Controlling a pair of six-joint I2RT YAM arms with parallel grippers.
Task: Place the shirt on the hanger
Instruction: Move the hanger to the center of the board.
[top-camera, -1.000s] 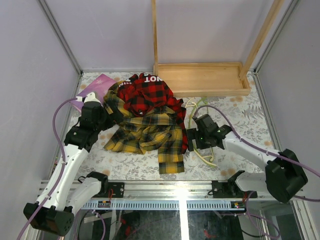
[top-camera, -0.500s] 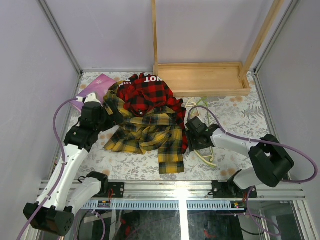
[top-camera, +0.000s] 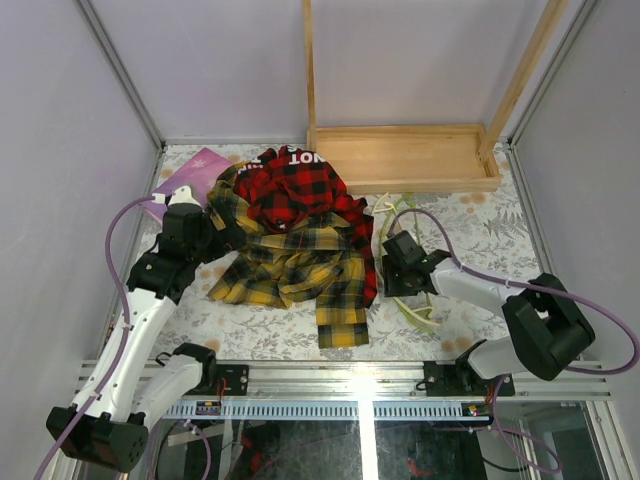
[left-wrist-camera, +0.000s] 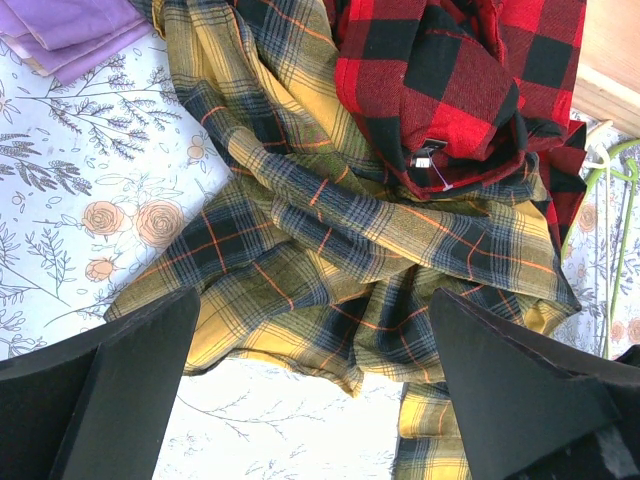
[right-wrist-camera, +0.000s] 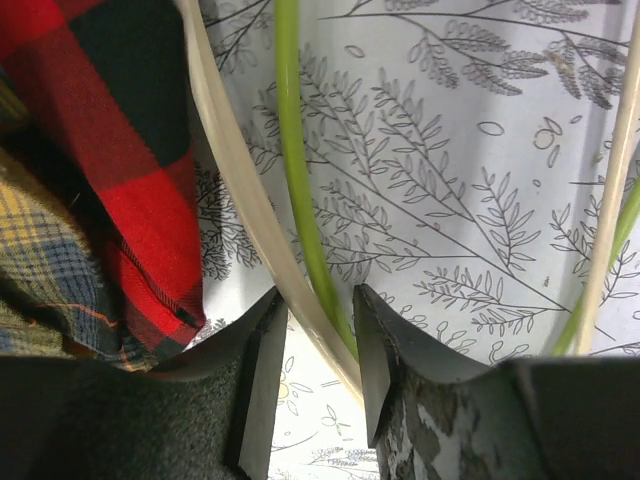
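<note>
Right fingers (right-wrist-camera: 255, 380): narrowed to a slim gap, straddling the hanger (right-wrist-camera: 296, 170), a thin pale yellow-green rod. A cream hanger (right-wrist-camera: 225, 150) strip runs alongside it in the same gap. Cannot tell whether they pinch either rod. Both rods lie on the floral worktop (right-wrist-camera: 460, 150), just right of the clothing pile.

Left fingers (left-wrist-camera: 130, 390): spread wide, hovering above the shirt (left-wrist-camera: 330, 260). Shirt is yellow-and-black plaid, crumpled mid-worktop. A red-and-black plaid garment (left-wrist-camera: 450, 60) overlaps its far edge.
</note>
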